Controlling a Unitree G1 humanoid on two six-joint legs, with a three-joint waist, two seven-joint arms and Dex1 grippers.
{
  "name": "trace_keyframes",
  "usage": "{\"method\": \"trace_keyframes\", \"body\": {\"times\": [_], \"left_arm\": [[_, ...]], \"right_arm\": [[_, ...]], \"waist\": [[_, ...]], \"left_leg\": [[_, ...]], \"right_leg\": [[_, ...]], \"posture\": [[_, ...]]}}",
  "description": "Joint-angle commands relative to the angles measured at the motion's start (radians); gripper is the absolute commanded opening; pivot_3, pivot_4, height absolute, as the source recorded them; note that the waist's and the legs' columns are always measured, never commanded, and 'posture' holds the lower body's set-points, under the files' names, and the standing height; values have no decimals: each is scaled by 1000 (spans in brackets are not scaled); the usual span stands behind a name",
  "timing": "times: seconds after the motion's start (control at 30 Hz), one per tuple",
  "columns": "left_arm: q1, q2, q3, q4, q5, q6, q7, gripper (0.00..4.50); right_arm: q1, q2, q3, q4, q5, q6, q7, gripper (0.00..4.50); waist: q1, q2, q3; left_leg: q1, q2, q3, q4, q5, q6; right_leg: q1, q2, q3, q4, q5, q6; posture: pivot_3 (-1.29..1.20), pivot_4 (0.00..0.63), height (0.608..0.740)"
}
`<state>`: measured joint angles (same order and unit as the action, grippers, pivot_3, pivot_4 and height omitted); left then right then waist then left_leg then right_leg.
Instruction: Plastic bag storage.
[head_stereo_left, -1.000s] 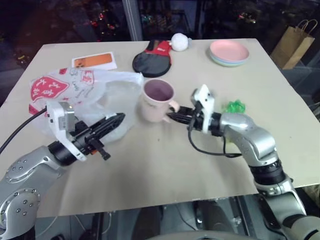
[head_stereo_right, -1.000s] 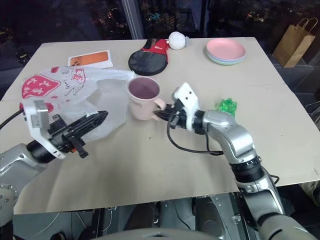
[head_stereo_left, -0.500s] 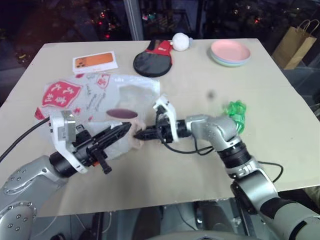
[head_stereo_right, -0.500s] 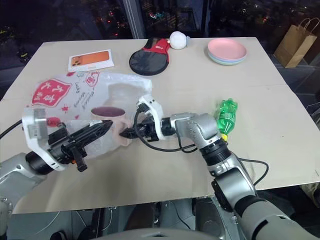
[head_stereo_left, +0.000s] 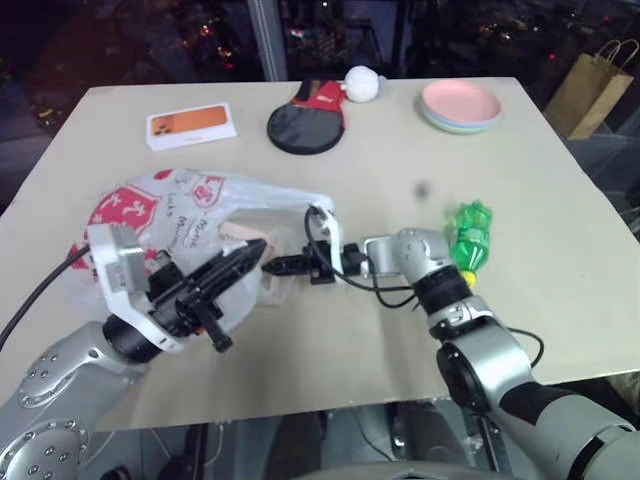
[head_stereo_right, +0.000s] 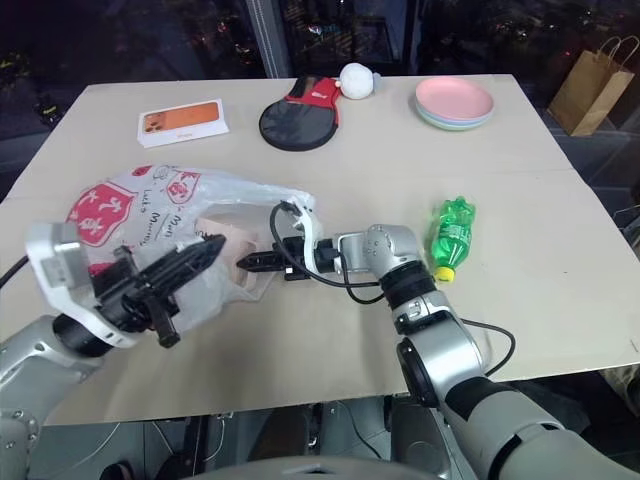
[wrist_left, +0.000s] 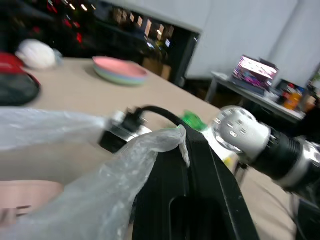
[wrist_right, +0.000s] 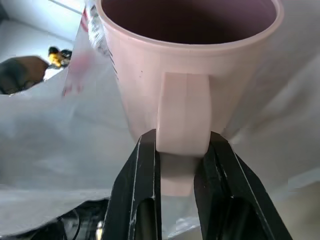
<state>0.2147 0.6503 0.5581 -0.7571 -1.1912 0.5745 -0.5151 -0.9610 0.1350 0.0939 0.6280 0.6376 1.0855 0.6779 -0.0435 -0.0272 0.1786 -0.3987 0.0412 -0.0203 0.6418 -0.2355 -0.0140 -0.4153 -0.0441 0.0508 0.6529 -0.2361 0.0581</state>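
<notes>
Since a second ago the right gripper (head_stereo_right: 248, 262) has swung leftward across the table (head_stereo_left: 560, 300), carrying the pink mug (wrist_right: 187, 60) from upright above the bare board into the mouth of the plastic bag (head_stereo_left: 190, 205). Mug now is held upright inside the bag, rim up, seen through the film. Right fingers (wrist_right: 142, 185) clamped on the mug's handle, one each side. Left gripper (head_stereo_left: 250, 255) shut, pinching the bag's edge; film drapes over its fingers (wrist_left: 200, 165) and is held raised off the table. Bag lies at the table's left-front, between the two grippers, red print facing up. Green bottle (head_stereo_left: 468, 235) on its side right of the right arm.
</notes>
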Motion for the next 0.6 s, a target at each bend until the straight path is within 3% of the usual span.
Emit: {"method": "trace_keyframes", "body": {"times": [0.03, 0.2, 0.3, 0.4, 0.6], "left_arm": [[7, -10, 14, -17, -28, -32, 6, 0], [35, -15, -33, -49, -64, -29, -14, 0], [58, -13, -52, -65, -88, -28, -34, 0], [57, -20, -71, -48, -63, -44, -37, 0], [-9, -42, -96, 6, -21, -79, -15, 0]], "right_arm": [[-21, 89, 44, -22, -40, -19, -14, 446], [-49, 172, -24, 24, -32, -134, -138, 446], [-81, 205, -73, 88, -41, -308, -223, 446], [-108, 211, -101, 92, -28, -410, -259, 1794], [-32, 188, 29, -73, -64, -423, -208, 4377]], "waist": [[-1, 0, 0], [1, 0, 0], [3, 1, 0], [-1, 1, 0], [-3, 2, 1]], "left_leg": [[0, 0, 0, 0, 0, 0], [0, 0, 0, 0, 0, 0], [0, 0, 0, 0, 0, 0], [0, 0, 0, 1, 0, 0], [-2, 0, -1, -2, 0, 0]], "right_leg": [[0, 0, 0, 0, 0, 0], [0, 0, 0, 0, 0, 0], [1, 0, -1, 0, 0, -1], [0, 0, 0, 0, -2, -3], [-2, 0, 0, -1, 0, 0]], "posture": [[0, 150, 740], [0, 150, 740], [0, 150, 740], [0, 150, 740], [0, 150, 740]]}}
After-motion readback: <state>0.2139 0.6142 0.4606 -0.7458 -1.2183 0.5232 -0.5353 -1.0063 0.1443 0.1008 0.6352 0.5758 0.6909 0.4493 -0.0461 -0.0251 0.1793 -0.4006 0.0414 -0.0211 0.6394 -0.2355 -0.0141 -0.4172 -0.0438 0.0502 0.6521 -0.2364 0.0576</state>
